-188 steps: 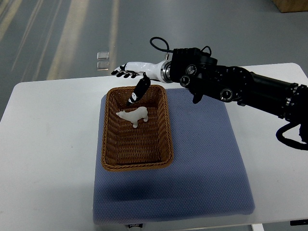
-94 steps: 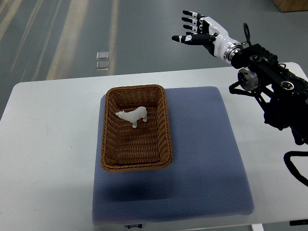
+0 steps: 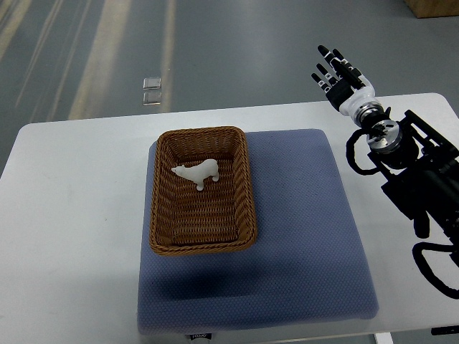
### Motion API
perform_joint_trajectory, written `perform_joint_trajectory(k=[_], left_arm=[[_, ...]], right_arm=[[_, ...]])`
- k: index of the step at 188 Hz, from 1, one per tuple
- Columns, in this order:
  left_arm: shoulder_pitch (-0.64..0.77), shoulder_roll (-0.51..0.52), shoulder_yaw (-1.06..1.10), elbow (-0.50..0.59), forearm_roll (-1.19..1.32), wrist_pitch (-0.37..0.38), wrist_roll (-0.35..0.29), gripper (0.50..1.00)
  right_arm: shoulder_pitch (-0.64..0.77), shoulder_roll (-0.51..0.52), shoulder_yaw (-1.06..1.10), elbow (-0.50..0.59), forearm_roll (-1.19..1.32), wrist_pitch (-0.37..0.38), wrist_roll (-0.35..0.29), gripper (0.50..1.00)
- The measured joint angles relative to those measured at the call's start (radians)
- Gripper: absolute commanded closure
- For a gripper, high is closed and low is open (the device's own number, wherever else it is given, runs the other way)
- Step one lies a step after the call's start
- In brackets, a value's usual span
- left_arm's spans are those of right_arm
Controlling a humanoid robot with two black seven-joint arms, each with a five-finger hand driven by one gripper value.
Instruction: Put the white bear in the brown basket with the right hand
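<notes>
The bear (image 3: 196, 173) lies in the basket's (image 3: 202, 247) far half, near 12 o'clock. The right hand (image 3: 340, 77) is at 2 o'clock, well apart, fingers (image 3: 324, 54) released, holding nothing.

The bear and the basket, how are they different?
The white bear is smooth and plain white, while the brown basket is woven and brown. The bear is small and the basket much bigger, big enough to hold it. The bear lies inside, near the basket's far end; the basket rests on the blue mat. Neither is touched: the right hand is up and away, fingers spread.
</notes>
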Motion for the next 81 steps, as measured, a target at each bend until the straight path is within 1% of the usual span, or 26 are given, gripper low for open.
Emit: perform_joint_trajectory(k=[43,58,81], left_arm=[[0.000,0.000,0.000,0.001,0.000,0.000,0.000,0.500],[0.000,0.000,0.000,0.000,0.000,0.000,0.000,0.500],[0.000,0.000,0.000,0.000,0.000,0.000,0.000,0.500]], right_arm=[[-0.036,0.019,0.000,0.000,0.013,0.179,0.003,0.574],[-0.042,0.022,0.001,0.000,0.013,0.209,0.010,0.574],[-0.044,0.023,0.001,0.000,0.013,0.220,0.033,0.574]])
